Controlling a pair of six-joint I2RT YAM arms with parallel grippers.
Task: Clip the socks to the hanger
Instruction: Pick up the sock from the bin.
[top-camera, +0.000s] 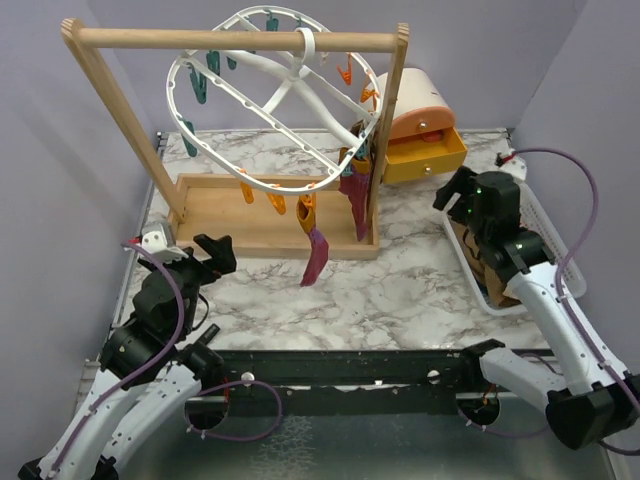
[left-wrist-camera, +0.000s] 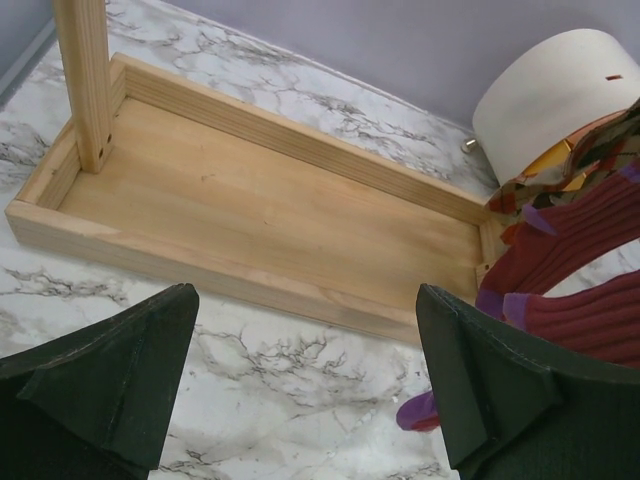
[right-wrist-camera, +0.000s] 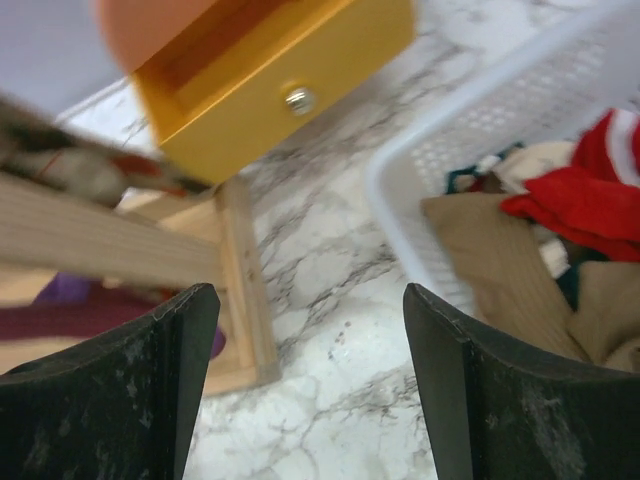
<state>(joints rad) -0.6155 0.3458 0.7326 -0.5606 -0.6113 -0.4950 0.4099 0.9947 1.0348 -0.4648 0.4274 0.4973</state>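
The left gripper (top-camera: 200, 252) is hovering high over the marble table (top-camera: 400, 290), just in front of the wooden rack (top-camera: 230, 40), and its jaws are standing wide apart with nothing between them. The left wrist view is showing that same spread, with the rack's tray sitting in the gap between the dark fingers (left-wrist-camera: 120, 380). The hanger (top-camera: 283, 92) is hanging tilted by its hook from the rack's top bar, with orange and teal clips dangling around its ring. One maroon sock (top-camera: 316, 258) is dangling from a front clip, its toe reaching down toward the tabletop. A second maroon sock (top-camera: 357, 200) is hanging beside the rack's right post, and a diamond-patterned sock (top-camera: 356, 158) is hanging just above it. Over on the right, the right gripper (top-camera: 455, 195) is hovering between the yellow drawer (top-camera: 425, 158) and the white basket (top-camera: 560, 260), also spread and holding nothing. In the right wrist view, the basket is holding a red-and-white sock (right-wrist-camera: 580, 190) and a tan sock (right-wrist-camera: 500, 260) among other bunched fabric.
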